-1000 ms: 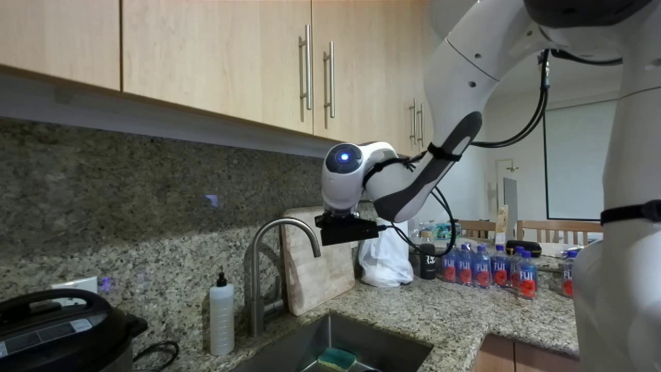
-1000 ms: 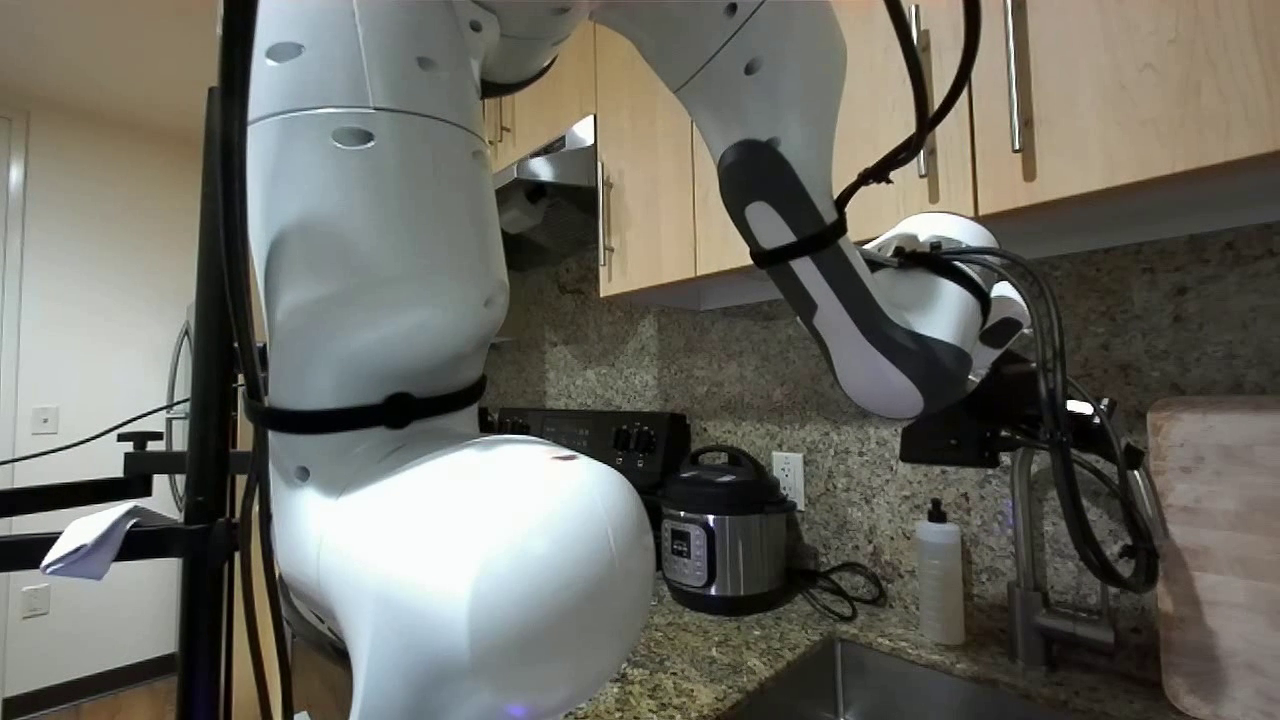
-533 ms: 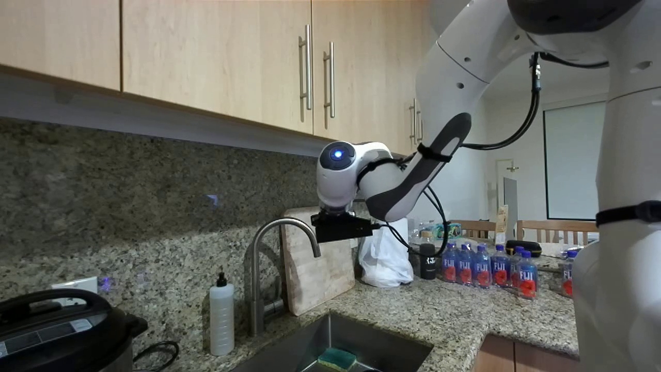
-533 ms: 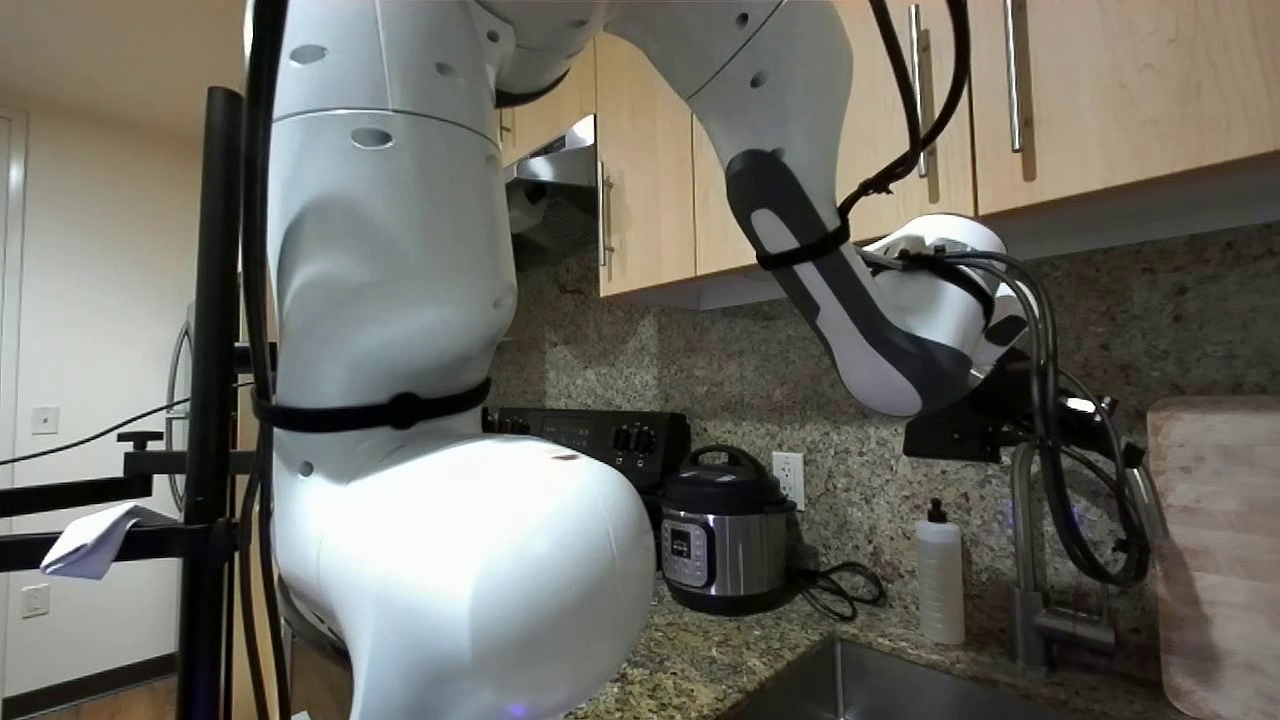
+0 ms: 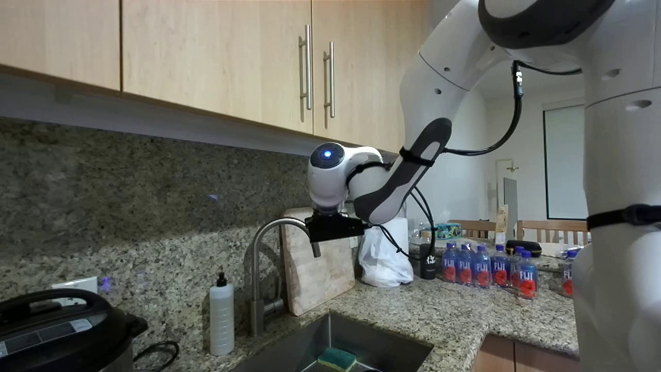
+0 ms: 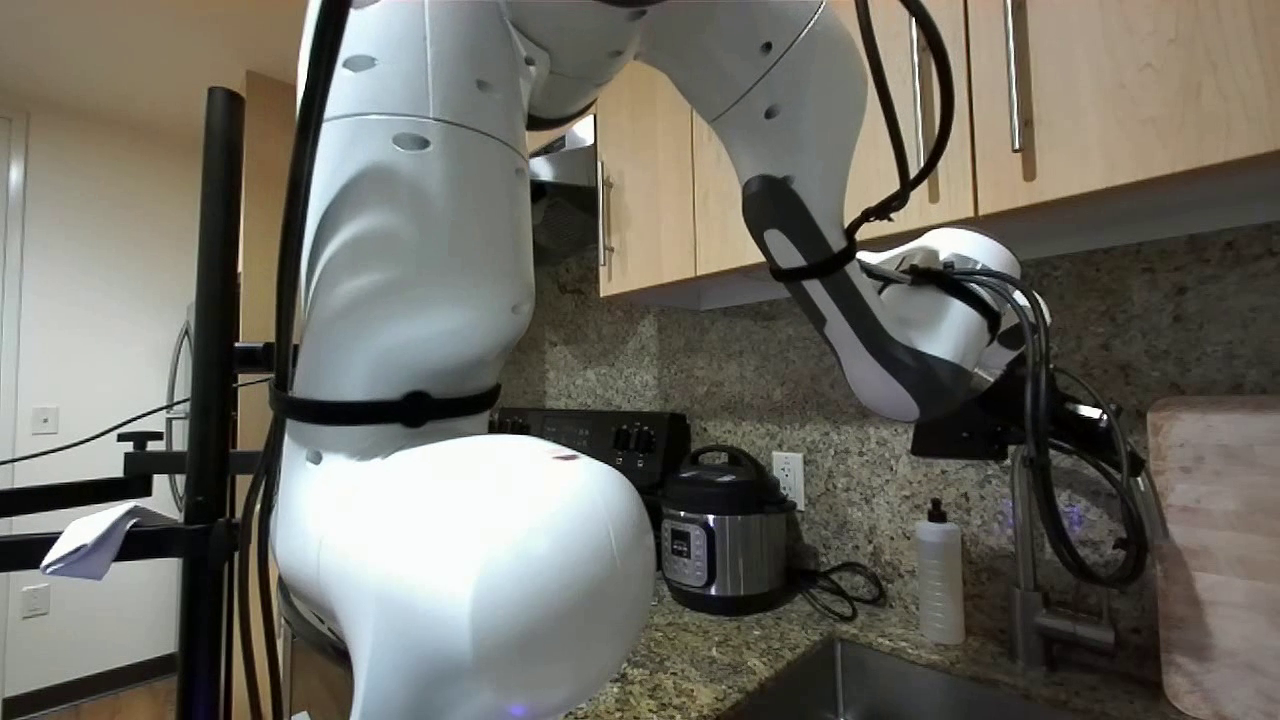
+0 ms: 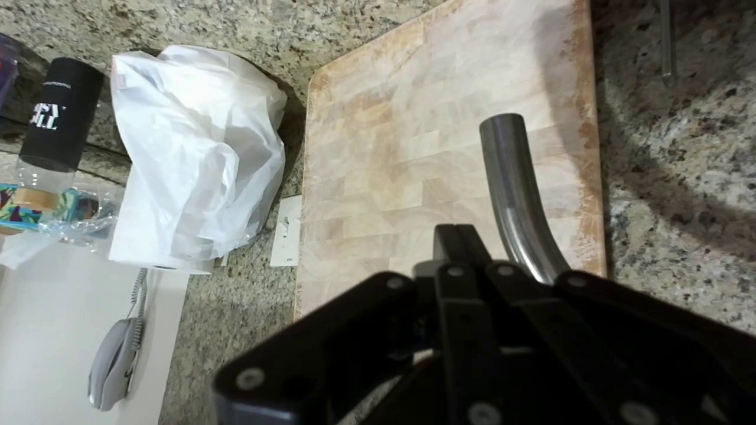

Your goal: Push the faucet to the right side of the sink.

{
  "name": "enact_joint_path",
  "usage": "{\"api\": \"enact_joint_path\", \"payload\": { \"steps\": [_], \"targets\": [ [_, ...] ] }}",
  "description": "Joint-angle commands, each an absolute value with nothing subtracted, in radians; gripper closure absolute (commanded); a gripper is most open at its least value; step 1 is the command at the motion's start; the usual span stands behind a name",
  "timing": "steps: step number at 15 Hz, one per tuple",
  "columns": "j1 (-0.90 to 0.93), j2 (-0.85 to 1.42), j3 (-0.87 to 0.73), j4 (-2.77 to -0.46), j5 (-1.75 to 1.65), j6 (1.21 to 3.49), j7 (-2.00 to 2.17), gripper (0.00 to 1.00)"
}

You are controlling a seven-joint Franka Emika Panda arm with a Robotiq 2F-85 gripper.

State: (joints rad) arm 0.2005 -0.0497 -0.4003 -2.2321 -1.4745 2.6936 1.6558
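Observation:
The brushed-steel faucet (image 5: 255, 268) rises behind the sink (image 5: 379, 341), its arched spout curving down over the basin. In the wrist view the spout (image 7: 512, 171) comes in from the lower right, its end pointing up the picture. My gripper (image 7: 455, 229) is shut, fingers pressed together with nothing between them, just left of the spout there. Whether it touches the steel I cannot tell. In an exterior view the black wrist housing (image 5: 335, 227) overlaps the spout's bend, and the fingertips are hidden. The faucet base (image 6: 1028, 625) also shows, its arch partly behind cables.
A wooden cutting board (image 7: 378, 147) leans behind the faucet. Beside it stand a soap bottle (image 5: 222, 320) and a white bag (image 5: 386, 258). A black cooker (image 6: 728, 530) and a sponge (image 5: 336, 357) in the basin also show. Cabinets (image 5: 217, 62) hang above the arm.
The arm has shifted sideways toward the faucet, leftward in an exterior view, bringing the wrist housing over the spout. The faucet shows no visible movement, and the fingers have stayed shut.

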Motion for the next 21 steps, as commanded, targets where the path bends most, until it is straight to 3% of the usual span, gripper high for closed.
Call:
{"api": "enact_joint_path", "payload": {
  "steps": [1,21],
  "targets": [
    [0.202,-0.01,-0.403,-2.188,-1.39,2.716,1.559,1.0],
    [0.196,0.135,-0.38,-2.01,-1.093,2.694,1.292,1.0]
  ]
}}
